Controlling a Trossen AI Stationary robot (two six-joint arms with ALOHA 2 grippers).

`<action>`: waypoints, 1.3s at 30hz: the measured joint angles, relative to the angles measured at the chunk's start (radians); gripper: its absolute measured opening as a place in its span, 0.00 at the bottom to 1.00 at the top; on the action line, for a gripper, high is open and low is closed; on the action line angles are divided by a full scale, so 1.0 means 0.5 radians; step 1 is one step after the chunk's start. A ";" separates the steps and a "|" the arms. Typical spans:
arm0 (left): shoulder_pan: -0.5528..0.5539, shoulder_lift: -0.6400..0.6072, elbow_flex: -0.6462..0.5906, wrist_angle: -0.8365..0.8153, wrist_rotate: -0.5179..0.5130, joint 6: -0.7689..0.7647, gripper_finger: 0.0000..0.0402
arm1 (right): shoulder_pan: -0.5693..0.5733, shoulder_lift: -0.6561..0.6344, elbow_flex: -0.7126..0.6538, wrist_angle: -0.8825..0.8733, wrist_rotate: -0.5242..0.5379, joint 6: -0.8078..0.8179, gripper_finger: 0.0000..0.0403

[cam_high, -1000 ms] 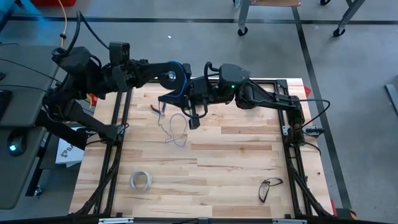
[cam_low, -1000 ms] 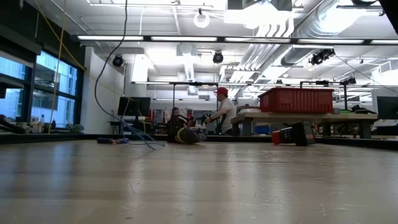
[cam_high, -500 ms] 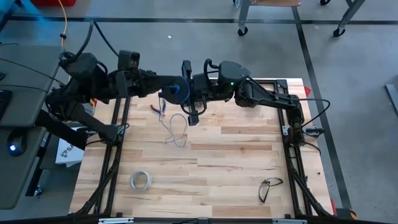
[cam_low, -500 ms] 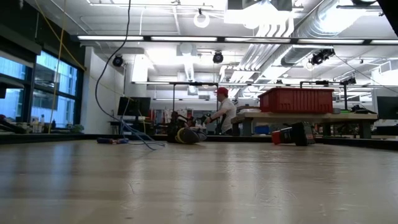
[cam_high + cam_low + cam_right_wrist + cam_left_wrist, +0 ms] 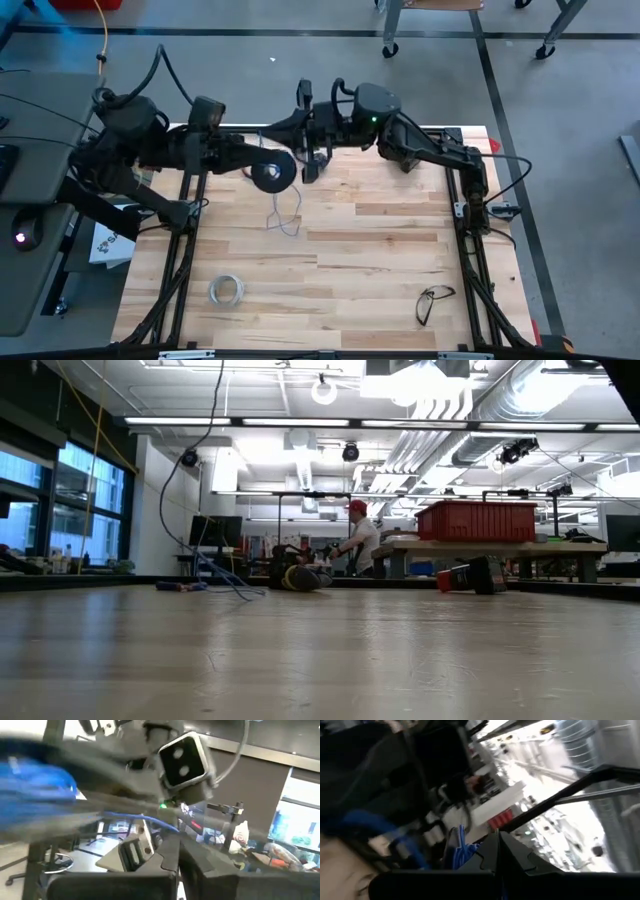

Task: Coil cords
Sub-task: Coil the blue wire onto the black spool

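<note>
The table [image 5: 330, 280] is lying mostly bare toward its near edge, with wide room for moving there; only a whitish tape ring [image 5: 226, 290] and a pair of glasses [image 5: 433, 300] are resting near that edge, well apart from each other. Both arms are crowding over the table's far edge.

The left gripper [image 5: 262, 170] is reaching in from the table's left side, its fingers pressed together on the dark round spool [image 5: 272, 173], which is hanging just inside the far edge. The thin bluish-grey wire [image 5: 283, 212] is trailing from the spool down to the tabletop, looping loosely on the wood below it.

The right gripper [image 5: 305, 110] is hovering beyond the spool, over the far edge, its fingers closed; whether it is pinching the wire cannot be told.
</note>
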 joint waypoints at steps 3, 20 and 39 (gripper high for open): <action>0.002 -0.031 0.000 -0.162 -0.017 0.037 0.00 | -0.051 -0.014 0.000 -0.030 -0.015 0.001 0.00; 0.142 -0.139 -0.002 -0.916 -0.413 1.029 0.00 | -0.263 -0.105 0.000 -0.547 -0.014 0.017 0.00; 0.395 -0.247 0.000 -0.589 -0.323 1.833 0.00 | -0.162 -0.255 0.000 -2.026 0.433 0.244 0.42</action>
